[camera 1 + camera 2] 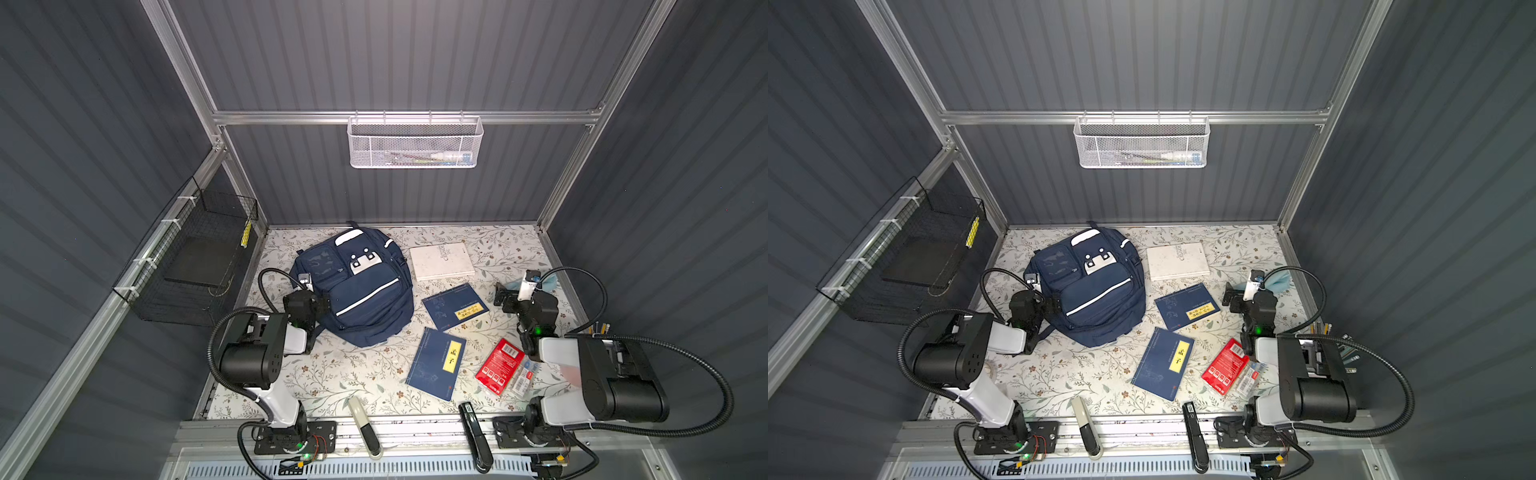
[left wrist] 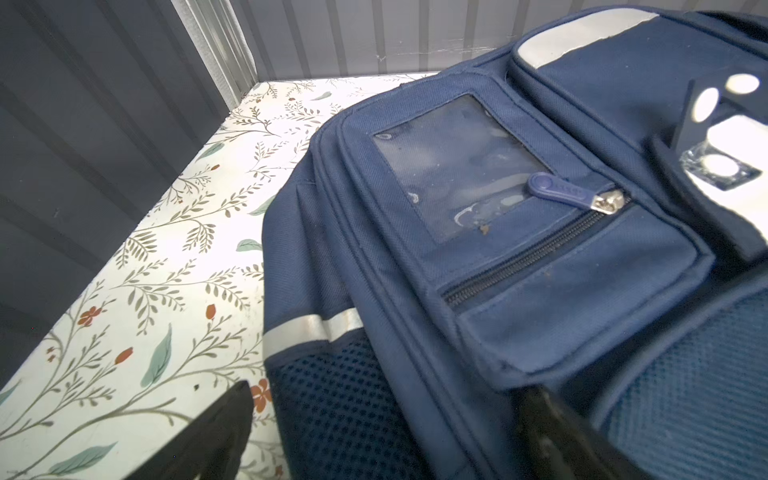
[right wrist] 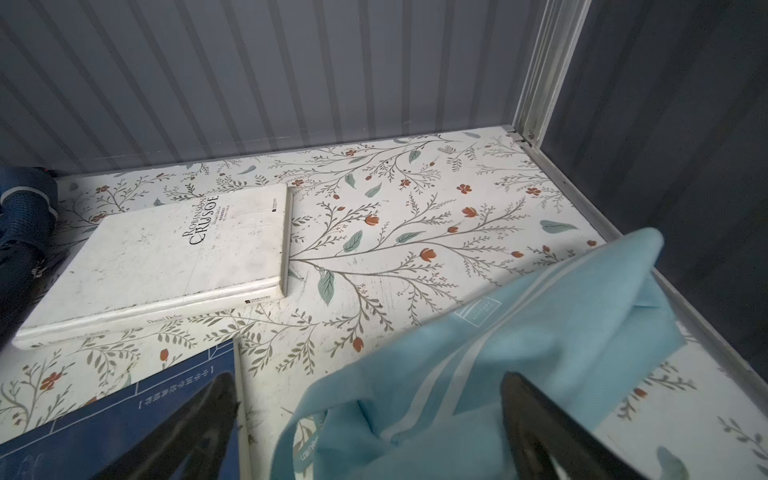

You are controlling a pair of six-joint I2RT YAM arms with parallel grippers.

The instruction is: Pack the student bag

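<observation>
Got the student bag lying flat on the table, front side up
It's at 11 o'clock, long axis 12-to-6, handle end toward 12. My left gripper sits jaws wide apart at its 8 o'clock edge; the right gripper, jaws spread too, hangs over a light blue cloth at 3. The white book reads "Robinson Crusoe", Daniel Defoe; the blue booklet says 孟子.

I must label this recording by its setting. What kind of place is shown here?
Probably a robot test booth, not a classroom: ribbed panels in an aluminium frame enclose a floral table; two arms are mounted at its front; the student bag and a white book lie on it.
</observation>
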